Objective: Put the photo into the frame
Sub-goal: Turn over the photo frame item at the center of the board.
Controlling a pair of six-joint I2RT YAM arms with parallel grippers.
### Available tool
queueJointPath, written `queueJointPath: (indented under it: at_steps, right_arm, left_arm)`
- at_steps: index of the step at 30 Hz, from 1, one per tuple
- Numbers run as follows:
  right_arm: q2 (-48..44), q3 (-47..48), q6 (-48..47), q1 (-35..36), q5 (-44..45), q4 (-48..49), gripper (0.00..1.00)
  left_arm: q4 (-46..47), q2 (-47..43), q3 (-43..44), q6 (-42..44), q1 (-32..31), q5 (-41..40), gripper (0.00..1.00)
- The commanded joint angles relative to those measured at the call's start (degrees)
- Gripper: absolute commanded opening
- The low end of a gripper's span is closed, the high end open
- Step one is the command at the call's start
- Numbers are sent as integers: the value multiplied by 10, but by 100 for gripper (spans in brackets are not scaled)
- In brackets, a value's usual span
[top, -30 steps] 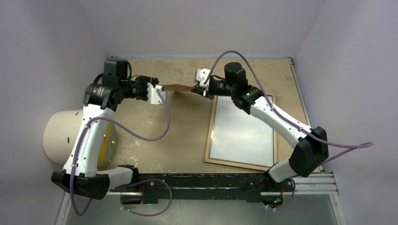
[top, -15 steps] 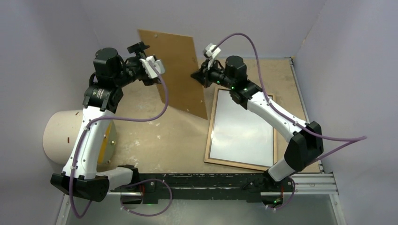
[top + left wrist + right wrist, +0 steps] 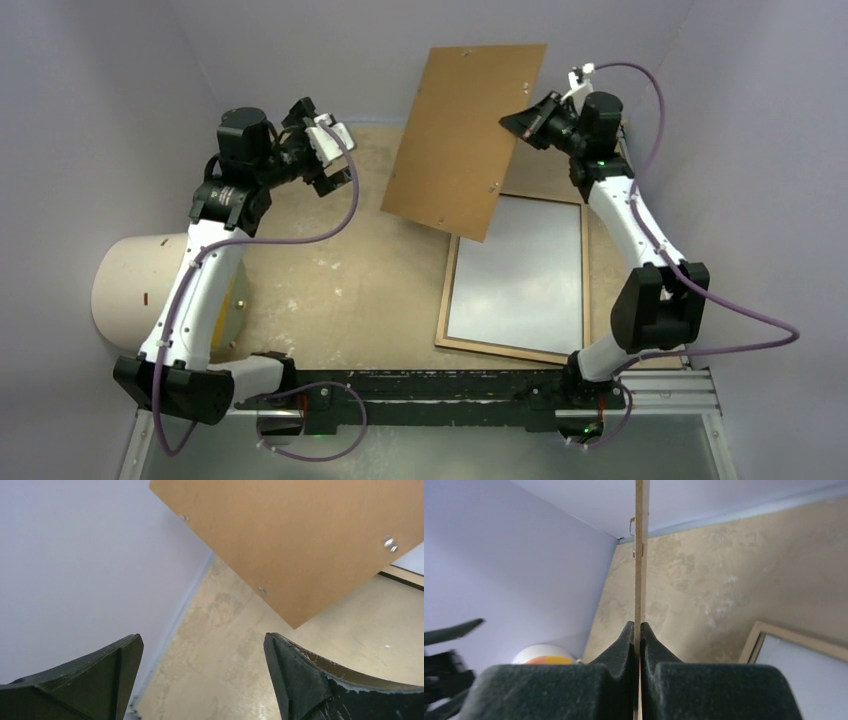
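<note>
The frame (image 3: 448, 290) lies flat at the right of the table, light wood side up, with a pale glossy surface filling it; its corner shows in the wrist views (image 3: 764, 630) (image 3: 400, 574). The photo is not to be made out in any view. A plain brown backing board (image 3: 465, 135) hangs tilted in the air above the frame's far end. My right gripper (image 3: 512, 122) is shut on the board's right edge; its pads (image 3: 626, 640) pinch the thin board (image 3: 640, 555) edge-on. My left gripper (image 3: 335, 150) stands open and empty, left of the board (image 3: 300, 540), apart from it (image 3: 202, 642).
A white drum with a yellow patch (image 3: 130, 285) stands at the left by the left arm (image 3: 541, 655). Lilac walls close in the table at the back and both sides. A black rail (image 3: 450, 385) runs along the near edge.
The left gripper let go of the board and opened, staying at the left. The right gripper swung the board up and to the right, over the frame's far end.
</note>
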Motion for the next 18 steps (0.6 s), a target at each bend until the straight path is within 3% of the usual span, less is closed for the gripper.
queueJointPath:
  at_steps: [1,6,10,18]
  right_arm:
    - [-40,48,89,-85,-169,-82,0]
    - [-76,8,26,-182,-294,-224,0]
    - [-111,32,-91,-210,-189,-398,0]
    - [-148,74,4,-277,-215,-359,0]
  left_arm:
    - [3,14,-46,-31,-1,20,98]
    - [39,53,-84,-49,-1,37,99]
    - [47,98,-93,-51,-6,65,99]
    - [140,223,-104,-162,-98,50,98]
